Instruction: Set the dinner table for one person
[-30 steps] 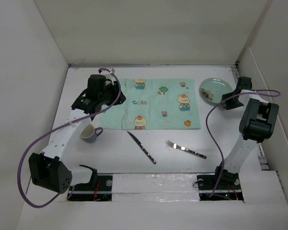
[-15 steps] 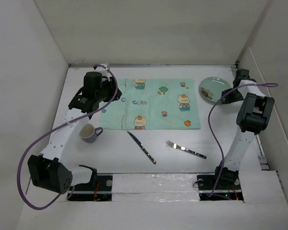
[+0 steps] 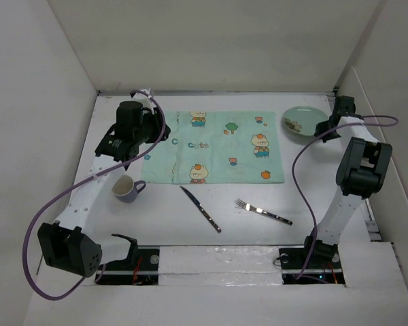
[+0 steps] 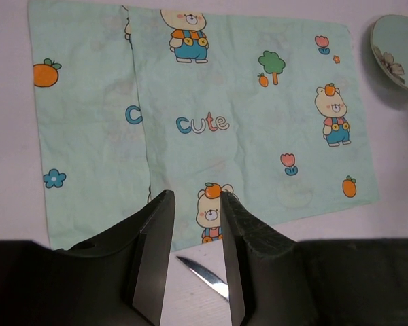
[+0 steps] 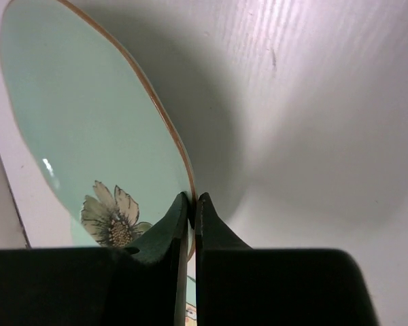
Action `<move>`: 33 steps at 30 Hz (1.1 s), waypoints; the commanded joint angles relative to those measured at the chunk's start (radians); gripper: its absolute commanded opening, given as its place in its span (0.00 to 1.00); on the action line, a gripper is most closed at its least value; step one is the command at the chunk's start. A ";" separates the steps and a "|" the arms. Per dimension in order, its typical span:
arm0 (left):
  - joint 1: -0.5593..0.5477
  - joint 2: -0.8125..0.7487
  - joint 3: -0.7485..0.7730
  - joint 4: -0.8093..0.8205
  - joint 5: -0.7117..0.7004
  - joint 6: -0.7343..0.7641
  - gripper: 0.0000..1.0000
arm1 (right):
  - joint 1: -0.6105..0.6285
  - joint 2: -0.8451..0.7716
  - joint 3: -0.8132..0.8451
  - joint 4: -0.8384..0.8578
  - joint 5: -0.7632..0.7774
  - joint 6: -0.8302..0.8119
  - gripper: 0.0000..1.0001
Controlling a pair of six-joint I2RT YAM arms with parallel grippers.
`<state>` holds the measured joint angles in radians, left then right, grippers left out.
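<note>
**A:** White matte top, the dinner table (image 3: 164,227), fills the floor of the enclosure, with panel walls (image 3: 211,47) at the far end and along both sides. Open room?

**B:** There is a bare strip along the near edge and a narrow one behind the placemat (image 3: 217,146). The right side is tight. The plate (image 3: 300,123) sits at the far right corner, near the wall and just off the mat's right edge.

**A:** Right gripper (image 5: 192,201)?

**B:** Jaws pinched almost together on the plate's gold rim. The wrist view cuts the plate off at the top, and the gripper hides part of it at the bottom. Cannot tell whether it is clear of the table.

**A:** Left gripper (image 4: 196,200)?

**B:** Jaws partway apart with nothing between them, above the mat's far left part.

**A:** Anything hidden or cut off?

**B:** From above, the left arm (image 3: 95,183) covers the mat's far left corner. The knife (image 3: 201,209) lies on bare table, its tip just short of the mat's near edge. In the left wrist view only that tip shows, between the fingers. The fork (image 3: 263,212) lies to its right, apart. The mug (image 3: 126,189) stands off the mat's near left corner, partly under the arm.
</note>
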<state>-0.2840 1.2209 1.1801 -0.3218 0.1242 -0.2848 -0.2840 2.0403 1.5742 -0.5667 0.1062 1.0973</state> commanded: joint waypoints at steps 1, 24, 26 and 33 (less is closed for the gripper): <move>0.005 0.026 0.065 0.043 0.032 0.001 0.30 | 0.006 -0.118 -0.134 0.043 0.125 -0.115 0.00; 0.005 0.098 0.191 0.020 0.115 -0.039 0.28 | -0.143 -0.769 -0.677 0.660 -0.503 -0.189 0.00; 0.005 0.104 0.208 0.010 0.117 -0.039 0.28 | -0.097 -0.779 -0.678 0.703 -0.540 -0.163 0.00; 0.005 0.104 0.240 0.001 0.117 -0.037 0.28 | 0.166 -0.679 -0.632 0.778 -0.606 -0.116 0.00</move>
<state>-0.2840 1.3331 1.3651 -0.3264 0.2287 -0.3191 -0.2317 1.3224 0.8726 0.0284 -0.3546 0.9222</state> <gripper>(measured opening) 0.283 0.055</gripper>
